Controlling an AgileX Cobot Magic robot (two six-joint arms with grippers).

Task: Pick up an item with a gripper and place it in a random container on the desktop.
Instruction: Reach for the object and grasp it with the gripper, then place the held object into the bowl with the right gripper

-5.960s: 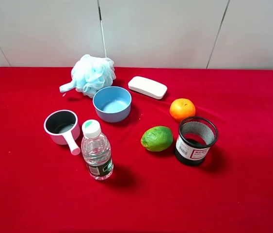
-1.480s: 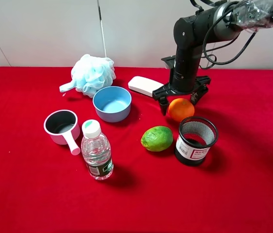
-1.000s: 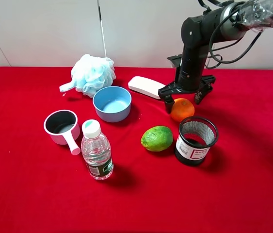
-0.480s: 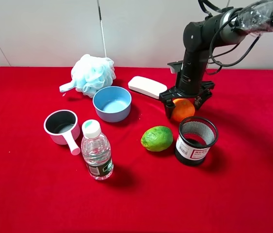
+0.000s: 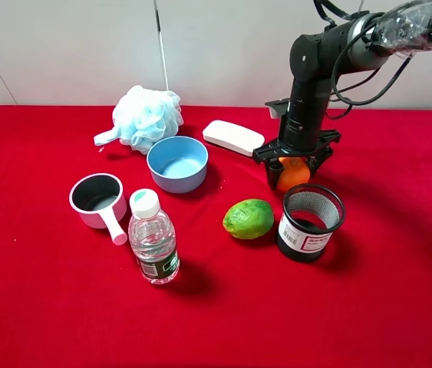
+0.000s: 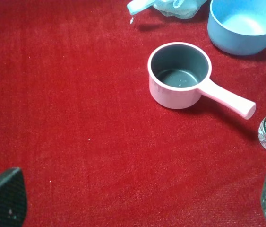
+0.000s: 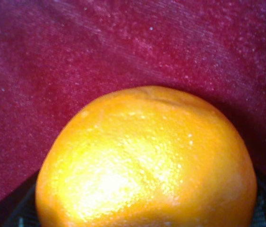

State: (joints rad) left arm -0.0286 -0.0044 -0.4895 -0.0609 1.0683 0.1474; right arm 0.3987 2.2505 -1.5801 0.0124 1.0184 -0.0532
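The orange fruit (image 5: pixel 295 173) rests on the red desktop (image 5: pixel 400 307), right behind the black mesh cup. My right gripper (image 5: pixel 292 179) has come down over it, with one black finger pressed against each side. The fruit fills the right wrist view (image 7: pixel 147 161), with dark pads at its two lower edges. The light-blue bowl (image 5: pixel 177 163) stands empty to the left of the fruit and also shows in the left wrist view (image 6: pixel 244 23). My left gripper (image 6: pixel 137 203) is open and empty above bare cloth; it is out of the exterior view.
A green lime (image 5: pixel 248 218) and a black mesh cup (image 5: pixel 311 222) sit just in front of the orange. A white case (image 5: pixel 233 137) and a blue loofah (image 5: pixel 148 117) lie behind. A white handled pot (image 5: pixel 98 201) and a water bottle (image 5: pixel 153 238) stand front left.
The right arm came in from the back right and lowered over the orange. Its fingers have moved in from wide apart to lie against the fruit's sides. The fruit has not moved.
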